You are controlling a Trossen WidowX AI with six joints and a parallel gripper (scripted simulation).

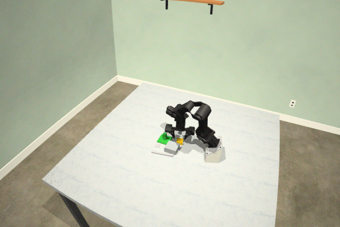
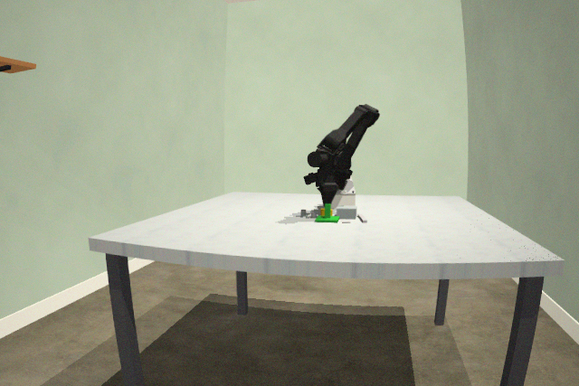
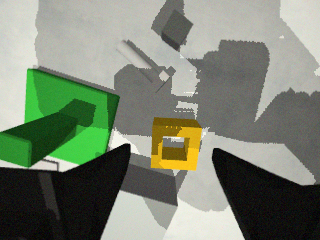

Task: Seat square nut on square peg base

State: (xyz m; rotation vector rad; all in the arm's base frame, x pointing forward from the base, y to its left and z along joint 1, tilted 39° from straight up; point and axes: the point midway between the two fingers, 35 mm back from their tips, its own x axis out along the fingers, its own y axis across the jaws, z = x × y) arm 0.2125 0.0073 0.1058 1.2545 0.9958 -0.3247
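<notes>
The yellow square nut (image 3: pixel 176 143) lies on the table top, seen from above in the wrist view, between my two dark fingers and a little ahead of their tips. It also shows in the top view (image 1: pixel 179 141). The green base with its square peg (image 3: pixel 67 125) stands to the left of the nut; it shows in the top view (image 1: pixel 164 137) and in the exterior view (image 2: pixel 327 214). My gripper (image 3: pixel 171 151) is open, low over the nut, and touches nothing that I can see.
A grey block (image 1: pixel 171 147) and flat white pieces (image 1: pixel 162 152) lie beside the green base. A small grey cube (image 3: pixel 177 27) and a thin grey bar (image 3: pixel 137 56) lie farther ahead. The arm's white mount (image 1: pixel 213 154) stands to the right.
</notes>
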